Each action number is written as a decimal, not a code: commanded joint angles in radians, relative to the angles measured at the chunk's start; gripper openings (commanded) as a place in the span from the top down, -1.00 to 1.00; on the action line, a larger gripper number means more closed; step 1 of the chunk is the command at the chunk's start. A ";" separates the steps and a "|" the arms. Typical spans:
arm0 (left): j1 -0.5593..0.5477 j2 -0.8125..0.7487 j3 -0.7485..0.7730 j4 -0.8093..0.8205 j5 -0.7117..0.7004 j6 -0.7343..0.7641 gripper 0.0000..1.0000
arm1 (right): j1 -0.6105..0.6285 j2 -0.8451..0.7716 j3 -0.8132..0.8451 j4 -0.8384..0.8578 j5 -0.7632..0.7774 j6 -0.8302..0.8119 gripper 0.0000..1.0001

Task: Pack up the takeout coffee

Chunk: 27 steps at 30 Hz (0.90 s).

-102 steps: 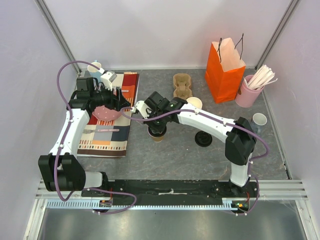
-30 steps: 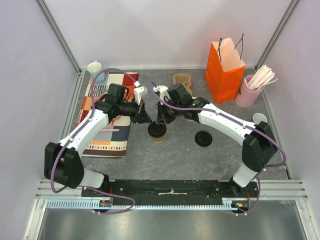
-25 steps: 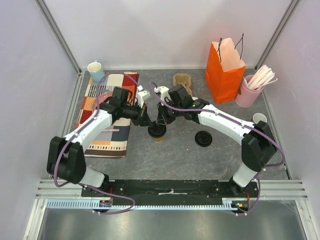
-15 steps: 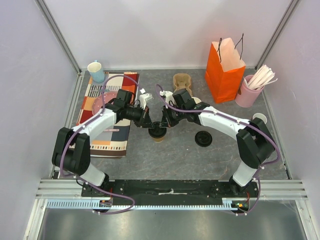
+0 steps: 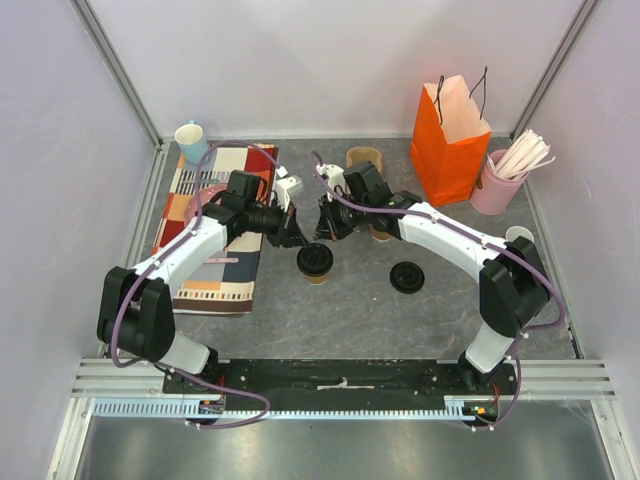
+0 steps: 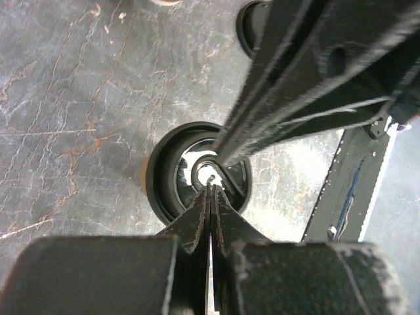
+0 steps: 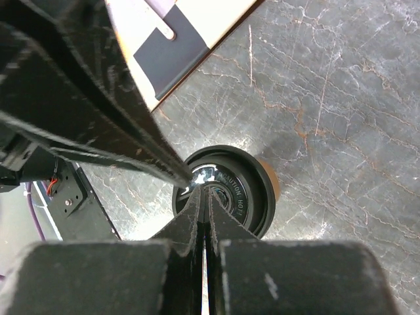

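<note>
The takeout coffee [image 5: 315, 262], a brown paper cup with a black lid, stands upright on the grey tabletop in the middle. My left gripper [image 5: 299, 240] hangs shut just above and behind its left side. My right gripper [image 5: 324, 231] is shut just behind its right side. In the left wrist view the shut left gripper [image 6: 211, 188] points down over the centre of the black lid [image 6: 169, 176], and the right gripper's fingers [image 6: 295, 85] cross in from the upper right. In the right wrist view the shut right gripper [image 7: 205, 191] sits over the lid [image 7: 248, 190]. Neither gripper holds anything.
An orange paper bag [image 5: 450, 140] stands open at the back right beside a pink holder [image 5: 492, 188] of white sticks. A spare black lid [image 5: 407, 277] lies right of the cup. A cardboard cup carrier [image 5: 364, 158], a patterned mat [image 5: 212, 270] and a blue mug [image 5: 190, 140] are further back.
Both arms swung in and brought their shut tips down onto the cup's lid. In the last half second the tips have risen and drawn back from it. The cup has not moved.
</note>
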State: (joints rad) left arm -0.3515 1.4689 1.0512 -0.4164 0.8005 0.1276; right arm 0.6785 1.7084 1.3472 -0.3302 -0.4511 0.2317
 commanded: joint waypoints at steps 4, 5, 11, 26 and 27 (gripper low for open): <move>-0.004 0.108 -0.046 0.044 -0.058 0.010 0.96 | 0.001 0.043 -0.098 0.010 0.025 -0.008 1.00; -0.004 0.104 -0.049 0.044 -0.055 0.013 0.95 | 0.000 0.048 -0.103 0.008 0.023 -0.008 1.00; -0.004 0.027 -0.023 0.033 -0.052 0.033 0.96 | 0.000 0.025 -0.048 -0.013 0.008 -0.011 1.00; 0.043 -0.021 0.257 -0.145 -0.191 0.024 -0.04 | -0.083 0.028 0.320 -0.165 0.386 -0.058 -0.23; 0.051 -0.019 0.266 -0.145 -0.205 0.021 -0.14 | -0.094 0.040 0.363 -0.174 0.409 -0.064 -0.28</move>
State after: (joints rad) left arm -0.3305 1.4670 1.2621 -0.5236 0.6975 0.1516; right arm 0.6453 1.7355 1.5990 -0.4557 -0.2428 0.1947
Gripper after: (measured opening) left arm 0.506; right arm 0.606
